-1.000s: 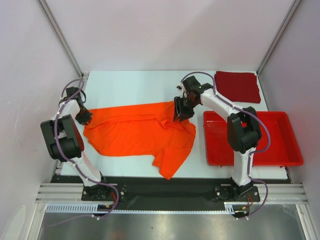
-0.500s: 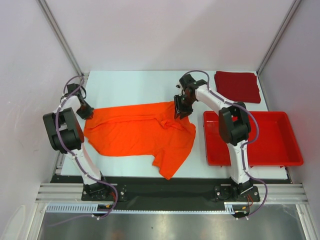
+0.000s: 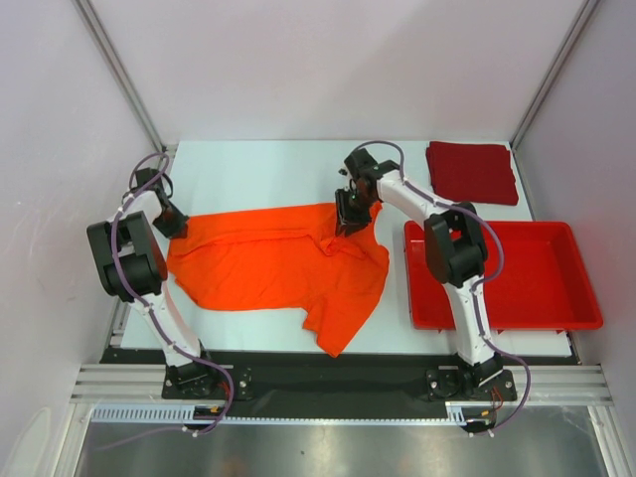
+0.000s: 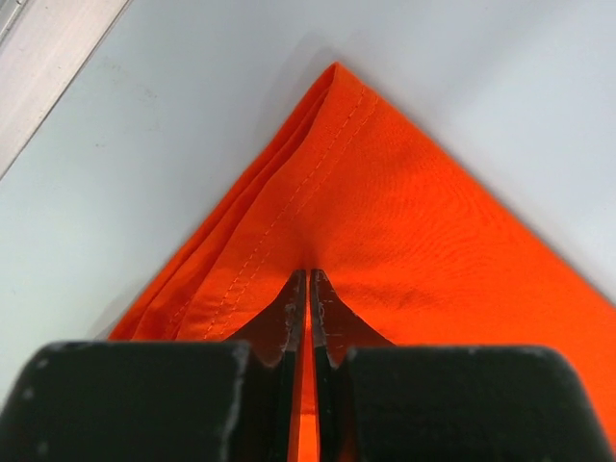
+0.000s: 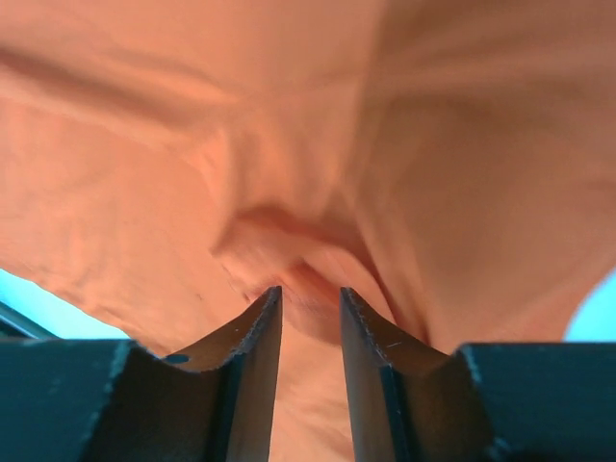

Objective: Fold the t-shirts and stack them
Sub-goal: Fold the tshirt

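Seen from above, a bright orange cloth t-shirt [image 3: 268, 263] lies spread and rumpled across the middle of a white table [image 3: 258, 174], with one sleeve trailing towards the near edge. At the shirt's far left corner, the left gripper [image 3: 171, 225] is down on the cloth. Its wrist view shows the two black fingers [image 4: 294, 308] pressed almost together, with a thin fold of the stitched orange hem pinched between them. At the shirt's far right edge, by the neckline, the right gripper [image 3: 345, 227] hovers just above the fabric. Its fingers [image 5: 260, 332] stand a narrow gap apart, with nothing caught between them yet. Further right of the orange shirt, well apart at the back, a dark red cloth t-shirt [image 3: 472, 171] lies folded square. Nearer than it, a bright red rectangular plastic tray [image 3: 502, 323] sits just beside the orange shirt's right edge.
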Available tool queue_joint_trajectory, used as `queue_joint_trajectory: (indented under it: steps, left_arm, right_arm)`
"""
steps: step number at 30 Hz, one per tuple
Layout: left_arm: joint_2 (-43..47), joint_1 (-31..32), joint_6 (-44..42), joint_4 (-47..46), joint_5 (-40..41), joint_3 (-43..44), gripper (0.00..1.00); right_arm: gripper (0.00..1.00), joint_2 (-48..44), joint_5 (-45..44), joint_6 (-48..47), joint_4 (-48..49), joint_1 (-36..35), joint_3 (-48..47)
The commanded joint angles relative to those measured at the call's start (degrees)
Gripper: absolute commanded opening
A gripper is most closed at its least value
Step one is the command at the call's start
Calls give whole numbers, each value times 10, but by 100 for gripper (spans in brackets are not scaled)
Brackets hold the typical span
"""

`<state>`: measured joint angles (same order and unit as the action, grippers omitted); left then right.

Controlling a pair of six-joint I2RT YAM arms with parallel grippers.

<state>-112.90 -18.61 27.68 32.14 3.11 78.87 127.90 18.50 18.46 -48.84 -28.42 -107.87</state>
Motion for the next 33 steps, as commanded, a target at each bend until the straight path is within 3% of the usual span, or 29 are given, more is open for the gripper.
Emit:
queue_joint_trajectory:
  steps: [1,13,33]
  left_arm:
    - [18,-2,18,-15,-21,0,7]
    - [25,-3,25,-22,-42,-4,8]
    - [38,-13,18,-20,-42,-2,10]
  right_arm:
    - [35,32,-1,32,24,-3,-44]
    - [35,106,-73,63,-25,-31,-154]
    - [35,3,-31,90,-8,-87,11]
